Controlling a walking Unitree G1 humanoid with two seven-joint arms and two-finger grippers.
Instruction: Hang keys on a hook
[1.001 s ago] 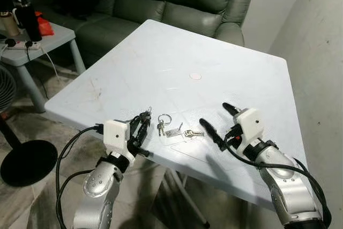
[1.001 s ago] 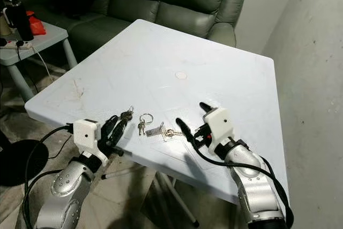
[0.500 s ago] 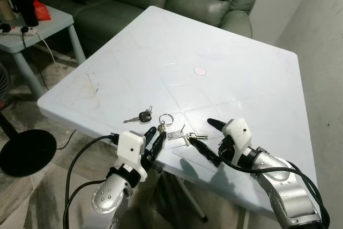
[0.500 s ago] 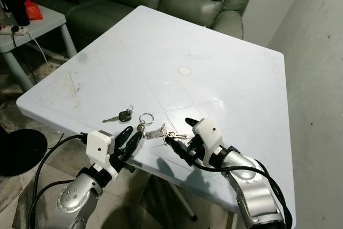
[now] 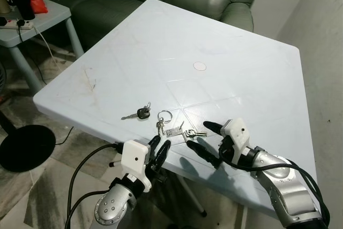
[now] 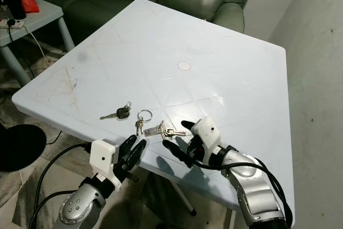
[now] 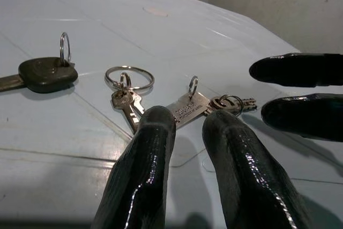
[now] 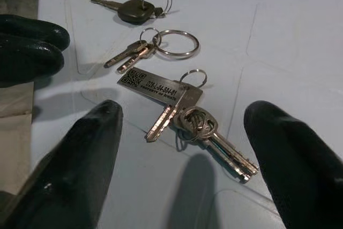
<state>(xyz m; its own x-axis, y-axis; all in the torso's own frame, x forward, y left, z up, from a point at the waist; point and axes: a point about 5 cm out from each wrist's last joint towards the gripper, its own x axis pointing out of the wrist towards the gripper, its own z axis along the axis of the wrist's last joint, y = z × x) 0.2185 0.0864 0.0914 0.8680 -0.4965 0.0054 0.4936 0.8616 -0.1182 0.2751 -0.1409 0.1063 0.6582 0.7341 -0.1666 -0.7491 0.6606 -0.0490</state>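
The tagged keys (image 8: 185,113) are seen lying flat on the tabletop (image 5: 225,46) just ahead of the wide-open right gripper (image 5: 205,139), the nearer one, while the left gripper (image 5: 159,148), slightly parted, is held at the tabletop edge.

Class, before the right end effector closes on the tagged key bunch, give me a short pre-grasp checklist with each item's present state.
1. Right end effector open: ok, fingers spread wide.
2. Tagged key bunch between its fingers: ok, it lies flat on the white table in the gap.
3. Ring with small keys outside the grasp: ok, it lies apart, beyond the tag.
4. Black-headed key out of the way: ok, farther left.
5. Left end effector clear: not ok, its tips sit near the bunch at the table edge.
6. Hook located: cannot tell.
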